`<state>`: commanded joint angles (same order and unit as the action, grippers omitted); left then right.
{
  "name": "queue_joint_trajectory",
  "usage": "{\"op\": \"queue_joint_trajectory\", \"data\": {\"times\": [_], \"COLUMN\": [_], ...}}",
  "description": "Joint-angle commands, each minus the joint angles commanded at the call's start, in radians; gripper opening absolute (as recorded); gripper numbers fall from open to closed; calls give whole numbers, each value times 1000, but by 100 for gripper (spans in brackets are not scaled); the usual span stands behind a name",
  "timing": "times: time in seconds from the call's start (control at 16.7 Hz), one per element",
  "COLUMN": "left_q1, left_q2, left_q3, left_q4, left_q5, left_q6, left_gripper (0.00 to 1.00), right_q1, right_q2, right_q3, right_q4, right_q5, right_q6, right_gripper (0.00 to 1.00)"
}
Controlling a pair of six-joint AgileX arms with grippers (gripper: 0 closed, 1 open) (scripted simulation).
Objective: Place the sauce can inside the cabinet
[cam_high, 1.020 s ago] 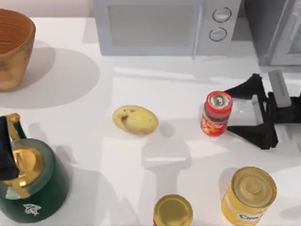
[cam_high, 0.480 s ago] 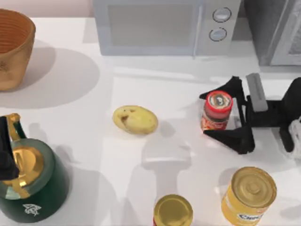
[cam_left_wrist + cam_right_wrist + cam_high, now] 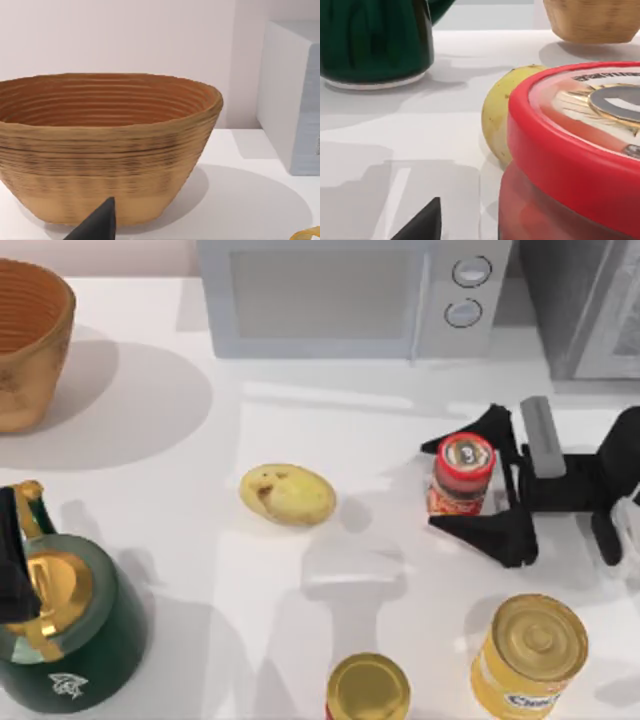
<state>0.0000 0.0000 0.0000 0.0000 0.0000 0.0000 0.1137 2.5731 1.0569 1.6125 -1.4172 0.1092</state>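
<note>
sauce can (image 3: pixel 462 476): red, upright, table right-ctr | cabinet (image 3: pixel 585 305): dark grey, back right

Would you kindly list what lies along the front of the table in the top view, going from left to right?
Green kettle → small gold-topped can → yellow can.

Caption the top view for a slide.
Right pincer open around the sauce can, cabinet behind.

Overhead camera looks down at an angle on the table (image 3: pixel 300 420). Left wrist camera sits low, close on the basket (image 3: pixel 107 145). Right wrist camera, at tabletop level, nearly touches the sauce can (image 3: pixel 570 150); basket (image 3: pixel 592 20) beyond.
</note>
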Motion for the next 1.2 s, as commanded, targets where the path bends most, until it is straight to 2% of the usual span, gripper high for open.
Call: {"op": "queue_joint_trajectory", "data": {"times": [0.66,1.2], "left_q1": [0,0], "left_q2": [0,0], "left_q3": [0,0], "left_q4": [0,0], "left_q5": [0,0], "left_q6": [0,0], "left_gripper": [100,100], "right_q1": [0,-3], "right_q2": [0,-1], "right_q3": [0,1], "right_q4": [0,0], "right_q5": [0,0], "right_q6": [0,1], "right_gripper": [2,0]}}
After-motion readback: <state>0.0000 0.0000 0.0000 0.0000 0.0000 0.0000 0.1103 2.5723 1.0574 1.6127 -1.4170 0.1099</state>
